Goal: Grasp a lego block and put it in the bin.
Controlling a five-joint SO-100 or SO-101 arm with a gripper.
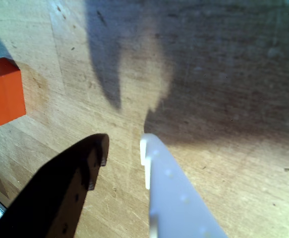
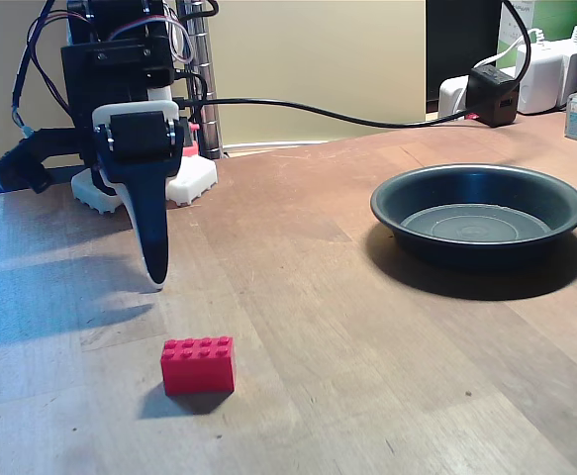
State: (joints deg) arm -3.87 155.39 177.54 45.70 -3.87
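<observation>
One lego block [image 2: 199, 364] lies nearest the fixed camera, resting flat on the wooden table [image 2: 367, 376] with its studs upward. It stands free, with nothing touching it. In the wrist view the same block [image 1: 4, 92] sits at the left edge, apart from both fingers.

One gripper [image 2: 155, 280] hangs behind the block in the fixed view, slightly to its left, tips pointing down and clear of the table surface. In the wrist view the gripper [image 1: 124, 151] shows two fingers, one black [image 1: 70, 188] and one white [image 1: 176, 198], parted with bare wood visible between them. The jaws are released and carry nothing.

One bin [image 2: 397, 213] sits further back on the right of the fixed view, well apart from the block and gripper. Its ringed bottom is bare.

One white robot base [image 2: 194, 178] stands at the rear left. A black cable [image 2: 318, 111] runs from the arm toward one black box [image 2: 493, 91] at the far right.
</observation>
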